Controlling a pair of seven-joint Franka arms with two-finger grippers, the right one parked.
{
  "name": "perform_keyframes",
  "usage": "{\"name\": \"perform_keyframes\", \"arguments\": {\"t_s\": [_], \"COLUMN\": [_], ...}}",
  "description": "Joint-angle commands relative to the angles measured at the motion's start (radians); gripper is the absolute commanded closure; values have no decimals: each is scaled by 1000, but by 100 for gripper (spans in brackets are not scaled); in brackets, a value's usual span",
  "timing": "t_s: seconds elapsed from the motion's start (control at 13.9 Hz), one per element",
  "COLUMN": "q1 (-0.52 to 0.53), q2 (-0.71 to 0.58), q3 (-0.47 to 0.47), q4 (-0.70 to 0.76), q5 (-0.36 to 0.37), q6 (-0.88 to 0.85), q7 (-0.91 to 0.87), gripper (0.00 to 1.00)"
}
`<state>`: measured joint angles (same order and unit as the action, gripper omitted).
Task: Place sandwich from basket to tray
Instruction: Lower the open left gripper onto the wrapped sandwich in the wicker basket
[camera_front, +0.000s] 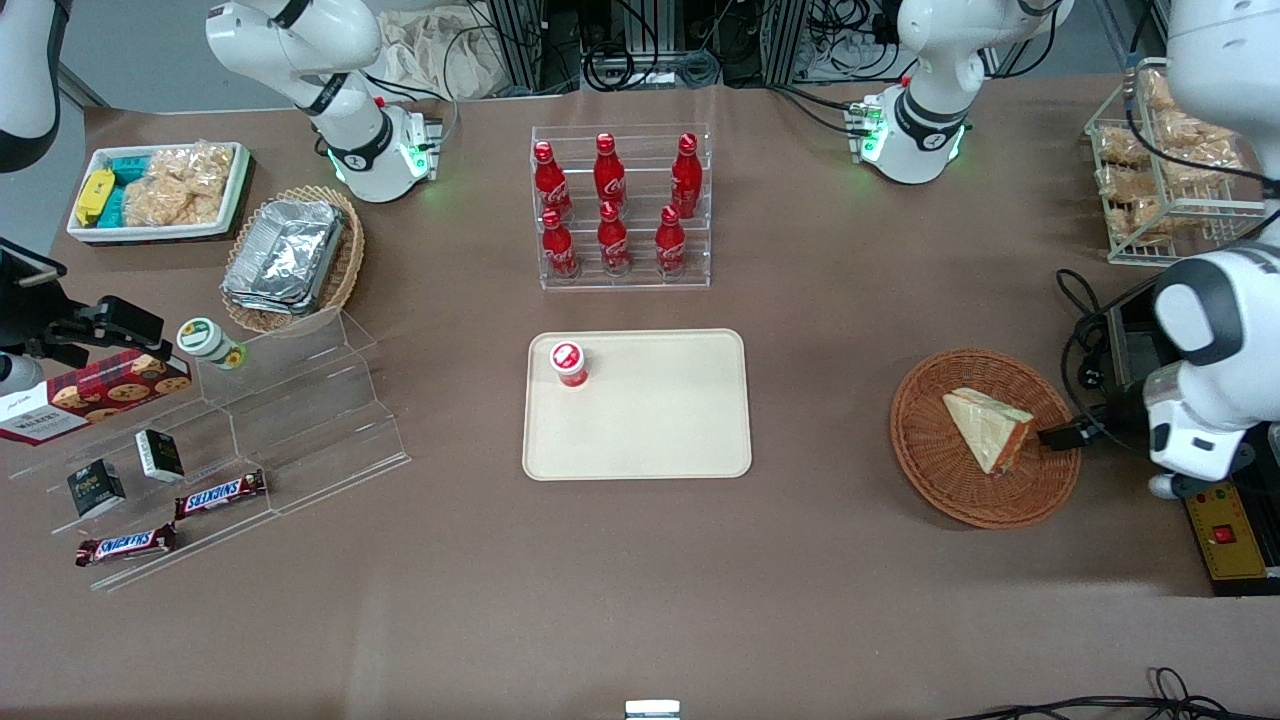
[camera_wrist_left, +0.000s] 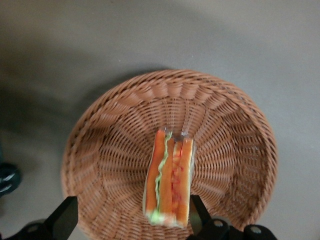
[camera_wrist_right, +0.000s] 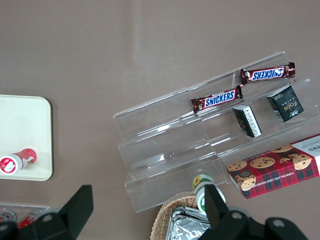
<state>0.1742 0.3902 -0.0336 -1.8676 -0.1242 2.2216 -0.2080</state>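
- The sandwich (camera_front: 988, 428) is shown lying in the basket (camera_front: 930, 470), slightly toward the basket's 3 o'clock side in the front view, its filling edge turned toward the working arm's end of the table
- The gripper (camera_wrist_left: 132, 220) is held low at the basket's rim on that same side, with its fingers (camera_wrist_left: 62, 216) spread apart; in the left wrist view the sandwich's layered edge is seen between them, one finger close beside the wrapper, the other well apart from it
- No contact with the sandwich can be confirmed
- The step in hand is judged to be the approach for the grasp; lifting has not begun
- The tray (camera_front: 640, 450) is seen at the table's middle, at 9 o'clock from the basket in the front view, with a small red-capped cup (camera_front: 568, 363) standing near its 11 o'clock corner
- The next move is judged to call for the fingers to be centred about the wedge and brought together on its bread faces before it is lifted and carried to a bare part of the tray
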Motion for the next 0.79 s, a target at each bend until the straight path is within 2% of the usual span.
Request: {"name": "perform_keyframes", "arguments": {"t_s": [0.0, 0.22, 0.5, 0.58, 0.72], "q1": [-4, -13, -28, -36, -36], "q2": [-1, 12, 4, 4, 1], "q3": [-8, -9, -11, -12, -12], "q4": [-44, -51, -130, -130, -122], "q5": [-47, -61, -61, -61, -60], "q6": [59, 61, 136, 133, 125], "q7": [1, 22, 50, 50, 51], "gripper": [0, 0, 1, 10, 49]}}
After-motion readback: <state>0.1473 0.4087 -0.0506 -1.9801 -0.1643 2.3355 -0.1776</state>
